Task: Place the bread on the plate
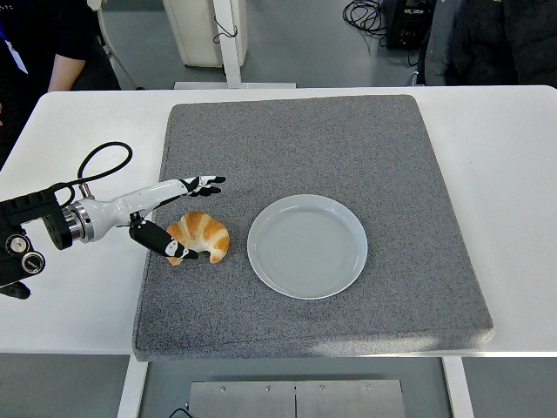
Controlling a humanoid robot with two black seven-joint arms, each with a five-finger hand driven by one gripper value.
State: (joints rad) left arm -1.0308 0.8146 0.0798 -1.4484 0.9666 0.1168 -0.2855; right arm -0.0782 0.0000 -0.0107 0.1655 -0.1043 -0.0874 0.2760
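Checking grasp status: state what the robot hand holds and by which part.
Nothing is held yet. The left robot hand is open around the croissant's left end, thumb touching it, fingers extended above.

Golden-brown croissant, pale-grey plate

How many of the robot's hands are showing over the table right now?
1. The left hand reaches in from the left edge, its fingers spread around the croissant on the grey mat. The right hand is out of view.

Grey floor beyond the white table, black cables, a white stand.
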